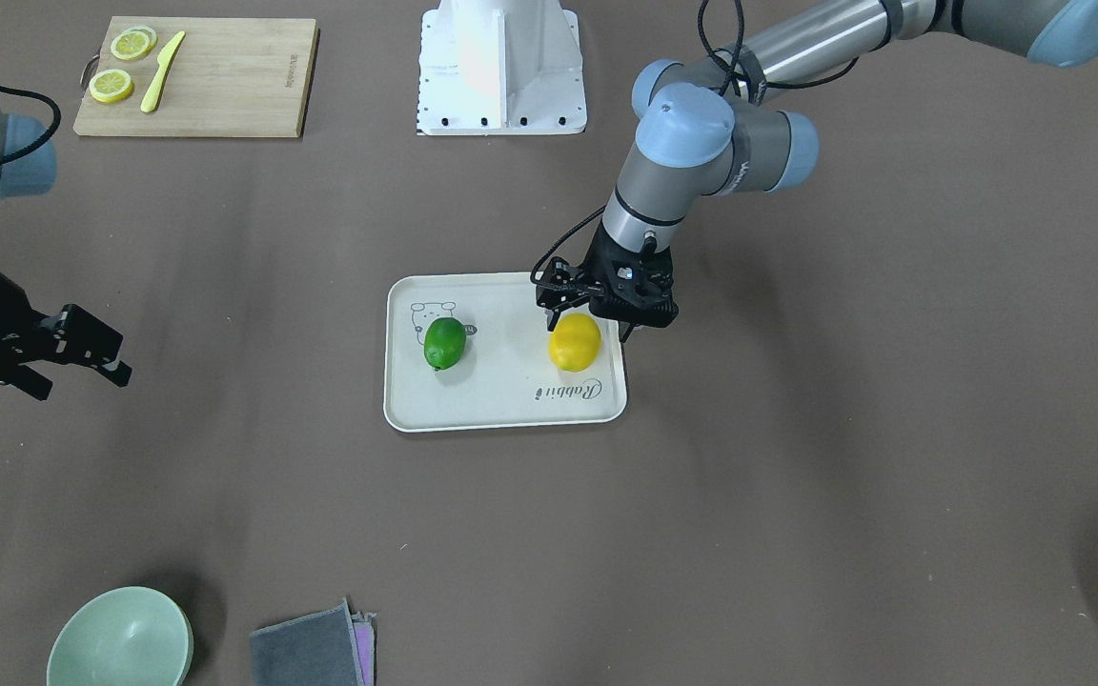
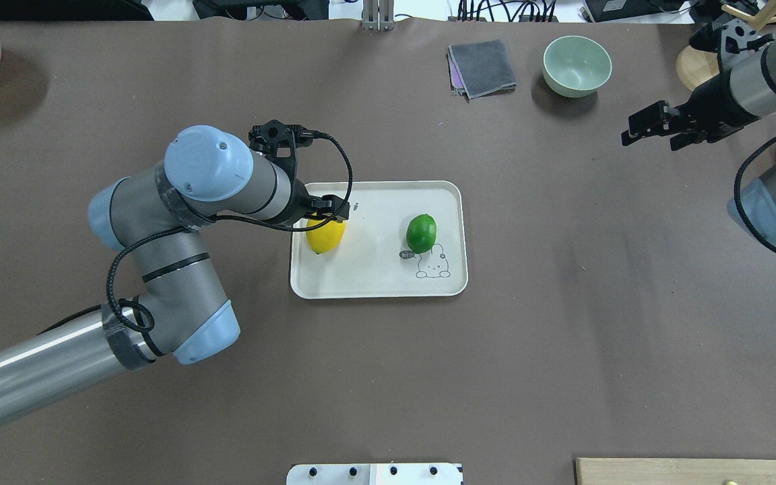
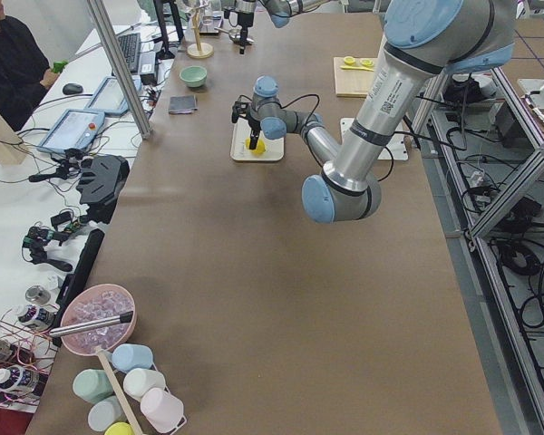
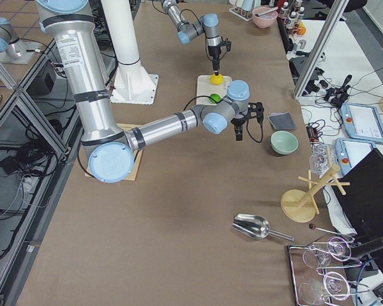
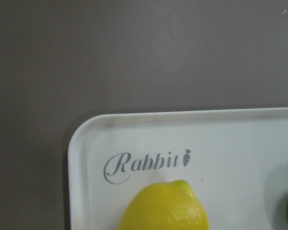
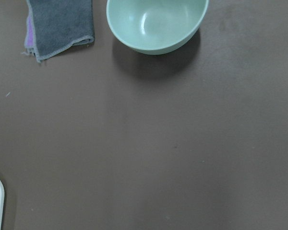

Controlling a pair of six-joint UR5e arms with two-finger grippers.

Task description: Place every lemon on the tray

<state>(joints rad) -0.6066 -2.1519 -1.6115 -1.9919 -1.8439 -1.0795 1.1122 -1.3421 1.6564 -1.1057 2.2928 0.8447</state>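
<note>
Overhead exterior | cream-white rectangular plastic tray (image 2: 374, 286) mid-table (image 2: 563, 303) | bright yellow oval lemon (image 2: 325, 237) on the tray's left half, long axis across its short side, nipple toward grey lettering (image 5: 146, 165) | glossy green oval lime (image 2: 422, 232) on the right half, axis similar, touching neither | left gripper (image 1: 590, 329) over yellow lemon, jaws spread | right gripper (image 1: 82, 379) well apart, jaws spread.

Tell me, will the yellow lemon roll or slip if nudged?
Probably rolls if nudged: the yellow lemon is oval and lies on the flat, smooth tray. Its skin looks glossy, so it may slip in a pinch. Likely firm: it looks whole and undented.
</note>
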